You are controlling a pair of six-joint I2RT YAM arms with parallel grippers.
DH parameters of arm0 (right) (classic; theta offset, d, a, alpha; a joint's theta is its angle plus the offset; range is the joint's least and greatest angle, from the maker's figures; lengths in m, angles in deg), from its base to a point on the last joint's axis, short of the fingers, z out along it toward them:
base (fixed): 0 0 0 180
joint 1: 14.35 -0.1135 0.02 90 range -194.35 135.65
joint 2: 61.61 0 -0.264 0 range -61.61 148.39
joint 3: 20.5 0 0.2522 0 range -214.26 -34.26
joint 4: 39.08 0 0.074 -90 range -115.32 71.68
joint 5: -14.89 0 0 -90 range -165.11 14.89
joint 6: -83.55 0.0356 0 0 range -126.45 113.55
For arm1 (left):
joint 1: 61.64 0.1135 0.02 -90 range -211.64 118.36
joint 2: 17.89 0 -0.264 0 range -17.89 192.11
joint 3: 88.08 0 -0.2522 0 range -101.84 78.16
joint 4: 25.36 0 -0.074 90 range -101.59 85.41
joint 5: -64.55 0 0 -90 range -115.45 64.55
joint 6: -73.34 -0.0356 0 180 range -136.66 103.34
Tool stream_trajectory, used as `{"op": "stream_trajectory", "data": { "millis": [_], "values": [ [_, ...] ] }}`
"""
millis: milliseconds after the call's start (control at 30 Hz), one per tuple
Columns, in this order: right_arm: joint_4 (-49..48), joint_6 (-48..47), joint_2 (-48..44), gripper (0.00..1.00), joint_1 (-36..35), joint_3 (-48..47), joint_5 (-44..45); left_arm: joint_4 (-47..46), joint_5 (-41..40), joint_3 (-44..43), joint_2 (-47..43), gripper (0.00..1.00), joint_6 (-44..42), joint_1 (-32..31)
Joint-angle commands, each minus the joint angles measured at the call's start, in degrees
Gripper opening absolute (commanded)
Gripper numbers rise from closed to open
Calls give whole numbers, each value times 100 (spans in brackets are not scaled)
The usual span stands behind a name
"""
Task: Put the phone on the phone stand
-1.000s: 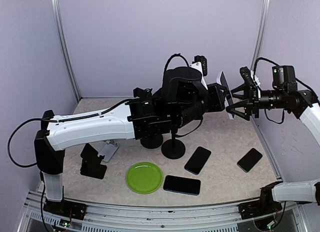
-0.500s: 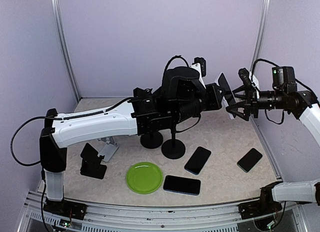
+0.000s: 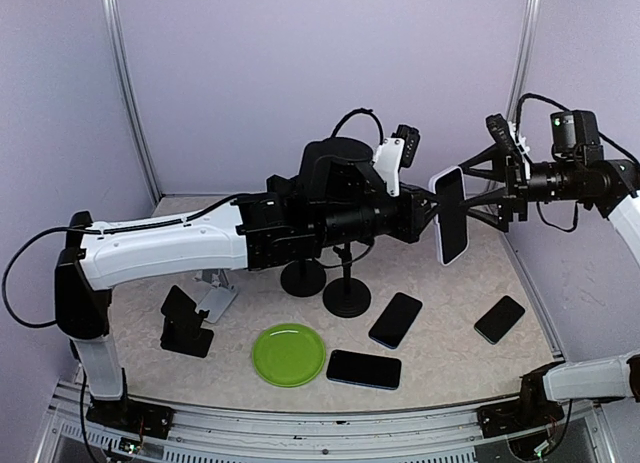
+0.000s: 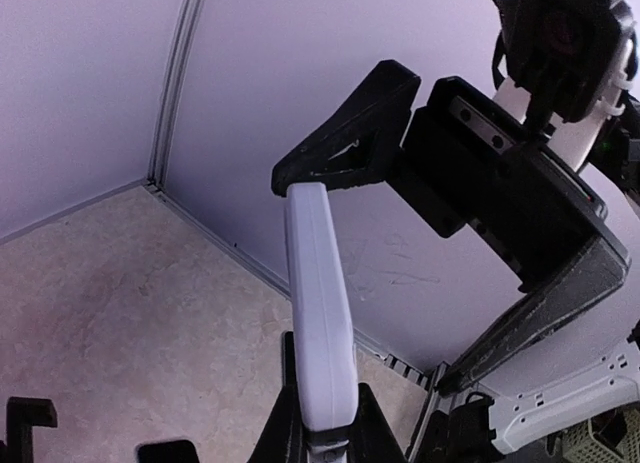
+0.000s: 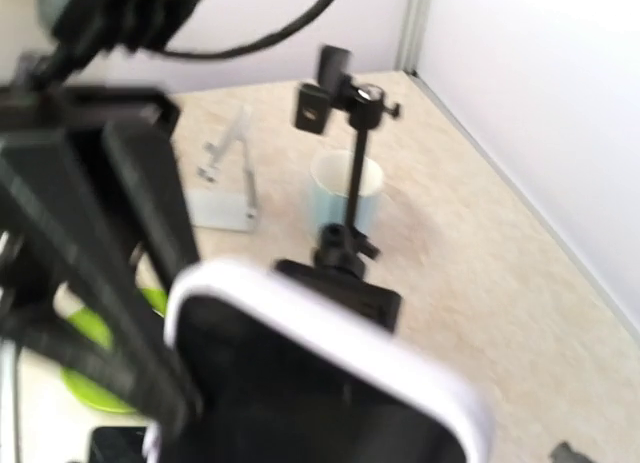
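Note:
A phone (image 3: 452,217) in a white case hangs upright in the air over the right side of the table. My left gripper (image 3: 430,215) is shut on its left edge; the left wrist view shows its white edge (image 4: 320,313) clamped between my fingers (image 4: 325,428). My right gripper (image 3: 468,190) is open wide, its fingers spread on either side of the phone's upper end, and its upper finger (image 4: 345,133) reaches the phone's top. The phone's dark screen (image 5: 300,383) fills the lower middle of the blurred right wrist view. A black phone stand (image 3: 346,295) on a round base stands below.
Three dark phones (image 3: 395,319) (image 3: 364,369) (image 3: 499,319) lie on the table. A green plate (image 3: 288,353) sits at the front. A second round-based stand (image 3: 302,278), a black stand (image 3: 185,323) and a silver stand (image 3: 215,298) are on the left. A pale blue cup (image 5: 350,183) stands behind the stand.
My left gripper has turned the phone from edge-on to upright, face toward the camera. My right gripper has risen a little and its fingers now straddle the phone's top.

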Motion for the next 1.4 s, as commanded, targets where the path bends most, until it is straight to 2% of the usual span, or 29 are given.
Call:
{"op": "stream_trajectory", "data": {
  "millis": [0, 133, 300, 533, 667, 900, 1000, 1033, 1067, 1133, 1233, 1300, 1367],
  "values": [
    [458, -162, 126, 99, -43, -156, -550, -79, 1086, 94, -926, 0, -1143, 248],
    [1039, -584, 388, 90, -46, -270, -781, 373, 1844, 117, -1151, 0, -1663, 411],
    [1466, -1061, 524, 78, -66, -133, -1501, 572, 2123, 123, -1253, 0, -2072, 412],
    [1485, -1177, 475, 60, -217, 114, -1744, 490, 2457, -21, -1198, 0, -2197, 419],
    [1489, -1164, 494, 45, -296, 165, -1722, 449, 2435, -58, -1158, 0, -2273, 424],
    [1487, -1173, 541, 25, -383, 238, -1698, 372, 2459, -87, -1085, 0, -2276, 430],
    [1444, -1189, 534, 8, -392, 233, -1707, 356, 2420, -122, -1034, 0, -2214, 436],
    [1441, -1185, 526, 2, -392, 224, -1721, 364, 2359, -139, -1017, 6, -2159, 433],
    [1415, -1185, 518, 0, -392, 228, -1724, 372, 2296, -151, -994, 18, -2126, 440],
    [1330, -1095, 508, 0, -392, 234, -1710, 383, 2192, -155, -974, 35, -2043, 458],
    [1211, -982, 505, 0, -392, 227, -1643, 322, 1934, -110, -967, 54, -1880, 465],
    [974, -711, 478, 0, -392, 235, -1536, 234, 1450, -44, -966, 72, -1667, 439],
    [729, -467, 443, 0, -390, 230, -1388, 115, 550, 48, -989, 84, -1403, 326]
  ]
}}
